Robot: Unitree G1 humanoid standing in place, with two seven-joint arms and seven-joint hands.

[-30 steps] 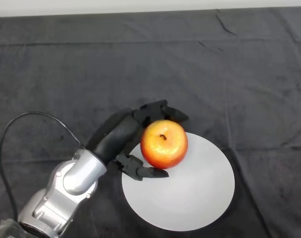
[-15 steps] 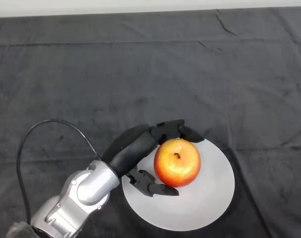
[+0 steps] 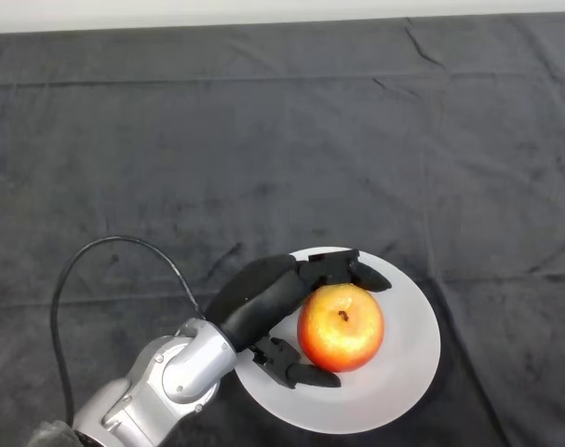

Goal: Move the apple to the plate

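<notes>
Apple [image 3: 342,327], red-yellow, stem up, gripped by hand [image 3: 263,298] over plate [image 3: 408,372].

Lab-like bench: dark cloth [image 3: 263,140] covering the table

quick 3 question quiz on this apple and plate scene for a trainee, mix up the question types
1. True or false: the apple sits over the white plate.
2. Multiple choice: the left hand is (A) open and clear of the apple, (B) curled round the apple, (C) flat on the cloth.
3. Fill in: the table is covered by a dark ____.

Key: 1 true; 2 B; 3 cloth.
</notes>
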